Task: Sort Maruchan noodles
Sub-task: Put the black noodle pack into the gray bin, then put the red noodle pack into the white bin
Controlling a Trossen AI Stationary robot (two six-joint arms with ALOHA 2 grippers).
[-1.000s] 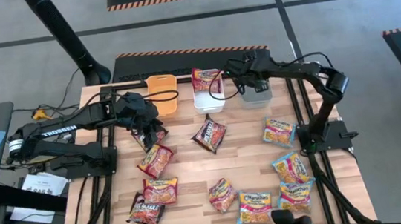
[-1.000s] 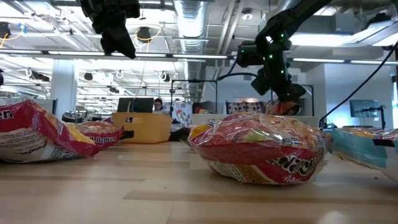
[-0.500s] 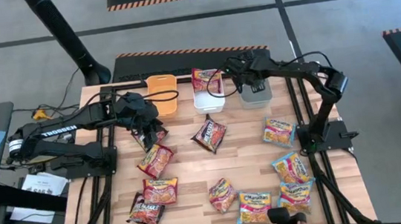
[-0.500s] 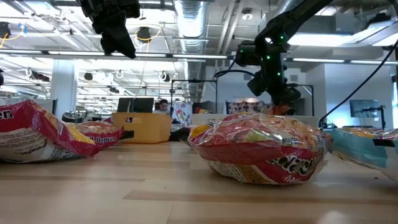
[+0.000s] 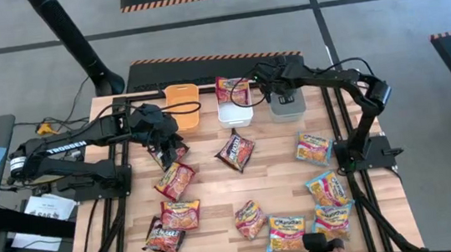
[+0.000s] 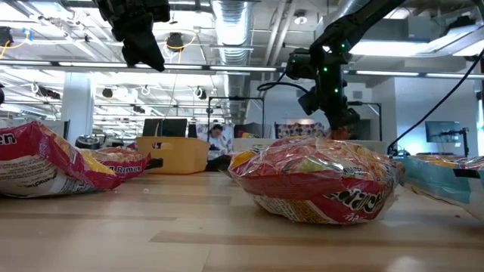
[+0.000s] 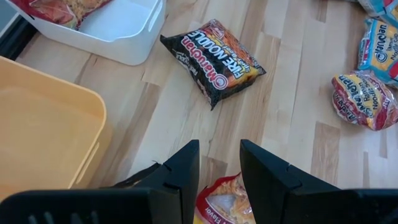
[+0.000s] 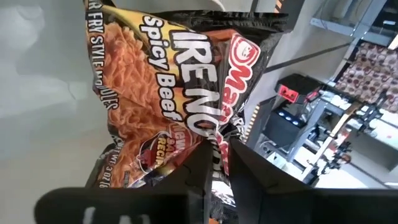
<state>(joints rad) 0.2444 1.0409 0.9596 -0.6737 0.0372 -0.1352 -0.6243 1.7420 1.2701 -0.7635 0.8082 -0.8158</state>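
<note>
While glossy crinkled packet (image 8: 180, 93) hangs pinched in right end effector (image 5: 261, 79), left end effector (image 7: 219, 163) parted, empty, over wood-grain table (image 5: 281, 179).

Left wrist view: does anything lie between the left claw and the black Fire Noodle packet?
Nothing visible. Only bare tabletop separates the left claw from the black Fire Noodle packet; another packet lies beneath the claw.

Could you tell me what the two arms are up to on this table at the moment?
They are sorting ramen packets into bins. The right end effector is over the grey bin, pinching the edge of a dark Fire Noodle packet that lies in it. The left end effector hovers over another packet beside the orange bin. Other packets lie loose on the table.
</note>
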